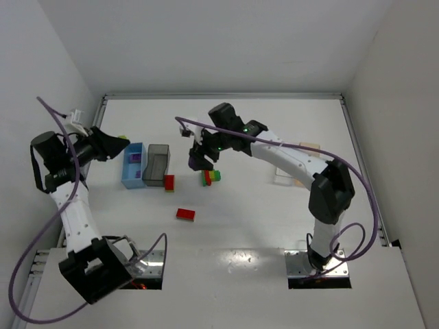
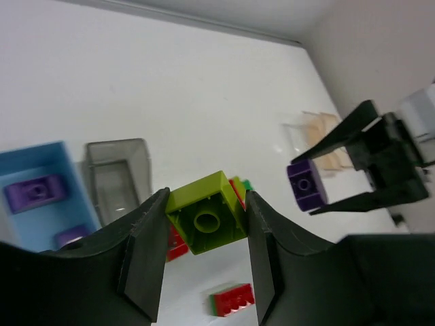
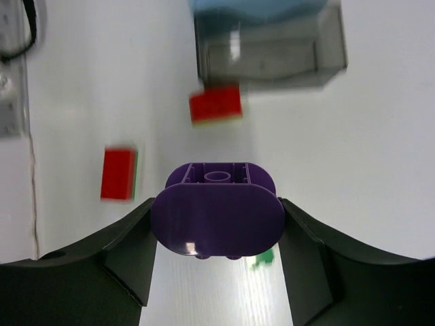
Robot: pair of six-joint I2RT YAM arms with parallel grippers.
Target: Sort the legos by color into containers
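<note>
My left gripper [image 1: 116, 144] [image 2: 206, 204] is shut on a yellow-green lego [image 2: 206, 219] and holds it in the air just left of the light blue bin [image 1: 130, 173]. That bin [image 2: 20, 163] holds two purple legos [image 2: 34, 192]. The dark grey bin [image 1: 156, 164] [image 2: 119, 178] stands beside it. My right gripper [image 1: 199, 161] [image 3: 217, 204] is shut on a rounded purple lego [image 3: 217, 214] above the table, right of the grey bin [image 3: 272, 51]. The left wrist view shows this purple lego [image 2: 307, 183] too.
Two red legos [image 1: 169, 182] [image 1: 185, 214] lie on the table near the bins. A small red, green and yellow-green cluster [image 1: 211, 176] lies under the right gripper. The clear bin [image 2: 299, 136] and tan bin [image 2: 327, 132] stand at the right, partly behind the right arm.
</note>
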